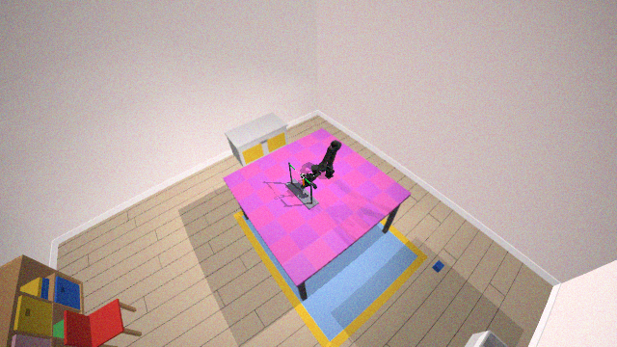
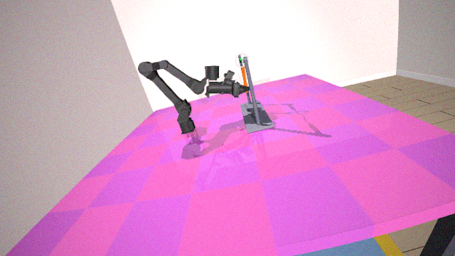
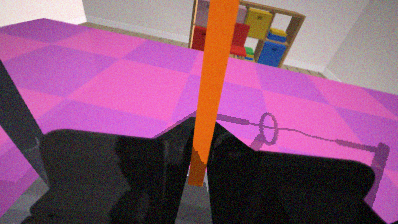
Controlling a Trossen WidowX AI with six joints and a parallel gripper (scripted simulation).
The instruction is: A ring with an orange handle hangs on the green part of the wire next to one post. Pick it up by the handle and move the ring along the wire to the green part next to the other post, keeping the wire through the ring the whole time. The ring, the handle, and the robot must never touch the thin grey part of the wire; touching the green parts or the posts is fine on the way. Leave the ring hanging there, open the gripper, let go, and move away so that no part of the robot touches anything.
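Note:
The orange handle (image 2: 243, 75) (image 3: 212, 75) stands upright beside the near grey post (image 2: 251, 90), and its ring (image 2: 241, 57) sits at the top, around the thin grey part of the wire. My gripper (image 2: 245, 89) (image 3: 201, 124) (image 1: 305, 181) reaches in level from the left and is shut on the lower end of the handle. In the wrist view the handle runs up out of the frame between my two black fingers, so the ring is hidden there. The wire stand's grey base (image 2: 259, 121) (image 1: 302, 193) lies on the pink checkered table (image 2: 320, 199) (image 1: 337, 226). The thin grey wire shows by its shadow on the table.
The second post (image 1: 290, 172) stands at the far end of the base. A white cabinet (image 1: 257, 137) is behind the table. A shelf with coloured boxes (image 1: 39, 299) (image 3: 260, 27) and a red chair (image 1: 93, 325) stand far off. A small blue cube (image 1: 438, 266) lies on the floor.

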